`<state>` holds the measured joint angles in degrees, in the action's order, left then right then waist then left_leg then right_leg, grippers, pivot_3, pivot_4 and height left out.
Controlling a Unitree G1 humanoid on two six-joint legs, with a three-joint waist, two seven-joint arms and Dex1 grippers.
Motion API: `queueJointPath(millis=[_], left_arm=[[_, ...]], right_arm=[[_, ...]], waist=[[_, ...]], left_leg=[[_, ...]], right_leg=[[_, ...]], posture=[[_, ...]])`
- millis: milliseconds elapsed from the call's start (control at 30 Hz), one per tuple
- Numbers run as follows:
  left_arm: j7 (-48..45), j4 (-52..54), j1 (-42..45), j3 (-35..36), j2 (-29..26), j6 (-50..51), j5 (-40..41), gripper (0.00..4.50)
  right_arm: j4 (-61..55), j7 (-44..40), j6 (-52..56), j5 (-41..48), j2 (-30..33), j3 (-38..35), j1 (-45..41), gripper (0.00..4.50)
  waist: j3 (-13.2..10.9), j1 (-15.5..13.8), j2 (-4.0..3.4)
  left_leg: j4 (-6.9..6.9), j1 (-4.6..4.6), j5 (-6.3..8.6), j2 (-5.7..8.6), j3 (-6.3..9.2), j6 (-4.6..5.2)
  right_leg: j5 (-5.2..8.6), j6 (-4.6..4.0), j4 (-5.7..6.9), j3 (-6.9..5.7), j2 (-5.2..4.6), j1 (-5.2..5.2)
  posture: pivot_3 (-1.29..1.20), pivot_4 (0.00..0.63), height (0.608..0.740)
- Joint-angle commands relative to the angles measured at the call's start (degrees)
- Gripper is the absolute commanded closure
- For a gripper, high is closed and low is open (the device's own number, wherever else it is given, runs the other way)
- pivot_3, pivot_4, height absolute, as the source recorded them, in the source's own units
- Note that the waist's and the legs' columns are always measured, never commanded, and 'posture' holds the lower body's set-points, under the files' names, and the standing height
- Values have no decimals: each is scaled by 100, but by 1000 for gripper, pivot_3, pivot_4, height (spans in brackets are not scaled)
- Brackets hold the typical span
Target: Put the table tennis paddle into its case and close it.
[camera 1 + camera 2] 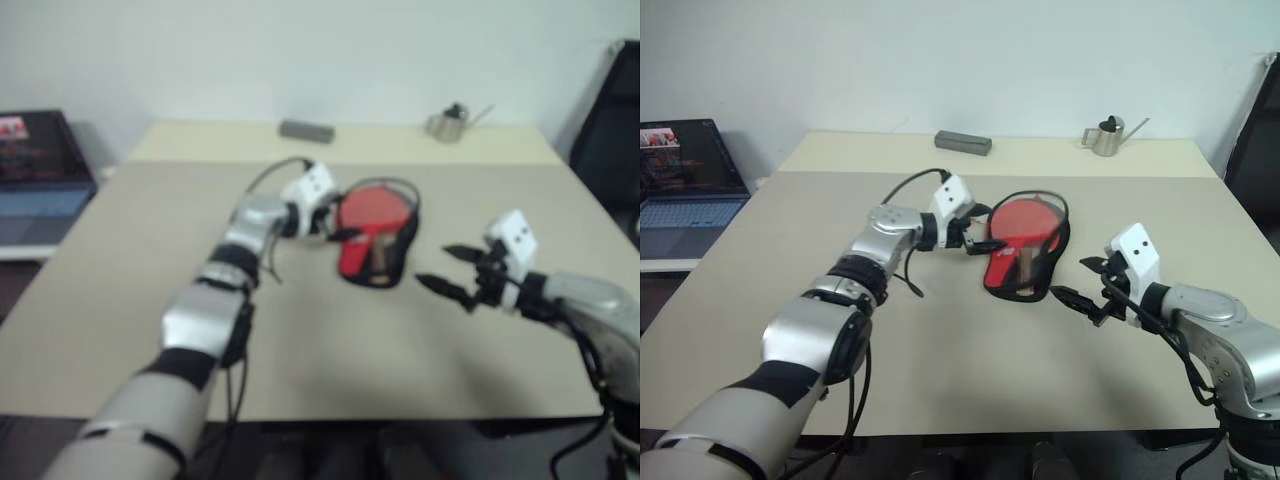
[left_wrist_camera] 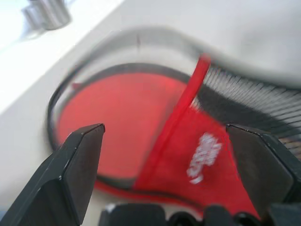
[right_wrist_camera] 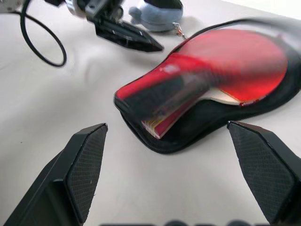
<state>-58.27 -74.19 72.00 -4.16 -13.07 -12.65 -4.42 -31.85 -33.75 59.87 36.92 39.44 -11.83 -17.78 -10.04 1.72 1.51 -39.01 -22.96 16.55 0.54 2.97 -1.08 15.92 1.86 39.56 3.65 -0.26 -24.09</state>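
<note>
The table tennis paddle point(image 1: 1032, 222) lay inside the case point(image 1: 1050, 268) near the middle of the tabletop point(image 1: 940, 350), its round red face toward the far side and its handle end toward me. From the right wrist view I could see the case unzipped: the black underside spread flat beneath the paddle, and a red flap with a black patch lay loosely over the handle, whose light wooden end poked out below it. The zip edge ran open along the case's right side.

My left tool point(image 1: 980, 238) stood just beside the case on its left, fingers spread wide and gripping nothing, tips pointing toward the paddle's neck. In the left wrist view the red flap with its small white mark point(image 2: 203, 156) sat between the two open fingers point(image 2: 82, 160); I could not tell whether either touched it.

My right tool point(image 1: 1087, 281) hung a little to the right of the case's handle end, also wide open and empty, clear of the fabric.

At the far edge of the tabletop sat a grey flat bar point(image 1: 963, 143) and a small metal watering can point(image 1: 1107, 136). A laptop point(image 1: 685, 185) stood off to the left.
</note>
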Motion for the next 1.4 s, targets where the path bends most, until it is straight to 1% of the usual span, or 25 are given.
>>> queueJointPath(millis=[33, 67, 167, 267, 333, 400, 533, 667, 733, 800, 967, 1067, 1267, 1400], left_arm=[[-91, 56, 225, 151, 17, 10, 102, 0], [-118, 64, 229, 167, 15, 11, 110, 0], [-634, 195, 280, 386, -167, 148, 379, 0], [-1425, 561, 231, 677, -602, 428, 773, 0], [-1808, 860, 77, 745, -851, 560, 924, 0], [-2289, 1365, -231, 747, -1138, 788, 1088, 0], [-2799, 3004, -1239, 705, -1680, 1416, 1467, 0], [-2751, 4625, -2181, 740, -2043, 2242, 1895, 0], [-2616, 5137, -2480, 759, -2164, 2529, 2034, 0], [-2419, 5412, -2644, 809, -2250, 2726, 2128, 0], [-2114, 5623, -2696, 837, -2363, 2953, 2285, 0], [-2045, 5664, -2691, 804, -2388, 2998, 2341, 0], [-1903, 5692, -2632, 859, -2388, 3094, 2510, 0], [-1978, 5853, -2703, 782, -2428, 3210, 2627, 0]], right_arm=[[-230, 146, 140, 216, 64, -357, 12, 23], [-232, 174, 176, 258, 67, -391, 12, 23], [-179, 318, 371, 504, -15, -595, -79, 23], [-48, 537, 554, 679, -176, -604, -290, 23], [52, 664, 667, 740, -283, -545, -418, 23], [253, 797, 753, 720, -389, -465, -581, 23], [718, 980, 859, 657, -554, -337, -895, 23], [1209, 1228, 983, 600, -789, -192, -1221, 23], [1445, 1365, 1029, 556, -952, -140, -1390, 23], [1746, 1548, 1049, 468, -1169, -78, -1606, 23], [2273, 1751, 897, 223, -1603, 129, -1940, 23], [2391, 1748, 830, 110, -1675, 185, -1988, 23], [3135, 1789, 449, -325, -1866, 354, -2022, 23], [3594, 1749, 240, -556, -1960, 429, -2135, 23]], waist=[[0, 12, 0], [0, 19, 0], [0, 20, 0], [0, 64, 0], [0, 78, 0], [2, 83, -3], [3, 101, -6], [3, 110, -5], [3, 86, -5], [3, 69, -6], [3, 50, -6], [3, 49, -6], [3, 62, -6], [3, 73, -6]], left_leg=[[0, 0, 0, 0, -1, 0], [0, 1, 0, -1, -3, 0], [0, 5, 0, -3, -5, 1], [0, 10, -1, -5, -10, 1], [0, 13, -1, -7, -9, 1], [0, 13, -2, -7, -7, 1], [0, 17, -2, -8, -8, 0], [-3, 10, -3, -11, 0, -1], [-4, 10, -3, -11, 4, -1], [-5, 12, -4, -10, 5, -2], [-6, 14, -4, -8, 0, -1], [-6, 13, -4, -8, -1, -1], [-6, 14, -4, -8, -4, -1], [-5, 13, -4, -9, -5, -1]], right_leg=[[0, 0, 0, 1, 0, 0], [0, 0, 1, 4, 1, 0], [0, 0, 9, 7, 5, -1], [0, 0, 17, 12, 10, -2], [0, 0, 24, 11, 11, -3], [1, 0, 26, 10, 11, -3], [1, -1, 28, 15, 6, -1], [1, -1, 30, 16, 4, -5], [1, -1, 31, 19, 2, -4], [0, -1, 31, 19, 2, -3], [0, -1, 34, 12, 2, -3], [0, -1, 33, 9, 2, -4], [0, -2, 34, 10, 2, -5], [0, -2, 34, 11, 2, -6]], posture=[[0, 150, 740], [0, 150, 740], [0, 150, 740], [0, 150, 740], [0, 150, 740], [0, 150, 740], [0, 150, 740], [0, 150, 740], [0, 150, 740], [0, 150, 740], [0, 150, 740], [0, 150, 740], [0, 150, 740], [0, 150, 740]])
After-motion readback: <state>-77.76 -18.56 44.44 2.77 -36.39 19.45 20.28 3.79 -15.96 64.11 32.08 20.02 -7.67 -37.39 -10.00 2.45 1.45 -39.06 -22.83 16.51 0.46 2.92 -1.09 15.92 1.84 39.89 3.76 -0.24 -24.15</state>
